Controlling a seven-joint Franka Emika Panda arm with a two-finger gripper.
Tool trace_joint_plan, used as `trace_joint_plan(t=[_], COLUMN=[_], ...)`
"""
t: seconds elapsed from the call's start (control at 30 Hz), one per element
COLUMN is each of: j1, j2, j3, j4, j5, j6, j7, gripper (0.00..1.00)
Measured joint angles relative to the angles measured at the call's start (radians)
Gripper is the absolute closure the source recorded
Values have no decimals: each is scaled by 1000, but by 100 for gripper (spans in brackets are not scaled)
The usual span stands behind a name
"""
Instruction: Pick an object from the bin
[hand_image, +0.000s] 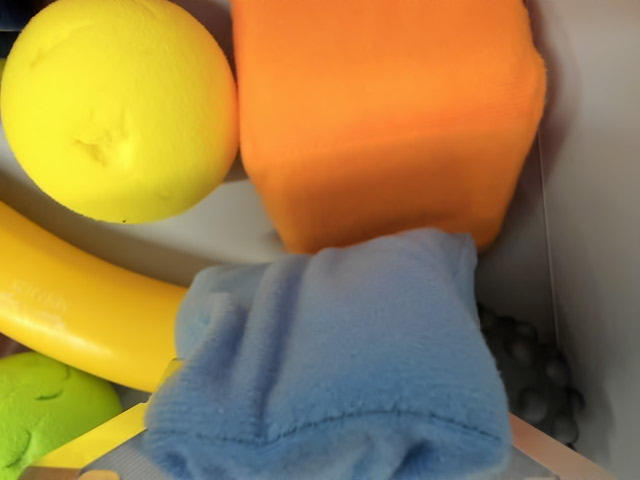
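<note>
Blue plush cloth (330, 360) at six o'clock, orange plush block (385, 115) at twelve touching it, yellow foam ball (118, 108) at ten, claw state cannot be told.

White bin (600, 200) holds yellow ball (115, 105), orange block (385, 115), blue cloth (330, 365)

Packed tight in the white bin (600, 250): yellow foam ball (118, 108) top left, dented a bit. Orange plush cube (385, 115) right beside it. Blue fleece pouch (335, 365) overlapping the cube's lower edge. Yellow banana (80, 315) curving along left, green ball (45, 405) bottom corner, dark bumpy ball (535, 375) wedged lower right.
</note>
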Motion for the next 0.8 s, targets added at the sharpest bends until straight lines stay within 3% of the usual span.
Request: trace_joint_plan(t=[0.2, 0.37, 0.8], j1=[4, 8, 10], j2=[-20, -50, -149], j3=[-6, -13, -23], j4=[-1, -3, -5], j5=[-8, -23, -75], j6=[-16, -43, -135], j7=[5, 15, 51], gripper=[100, 100, 100])
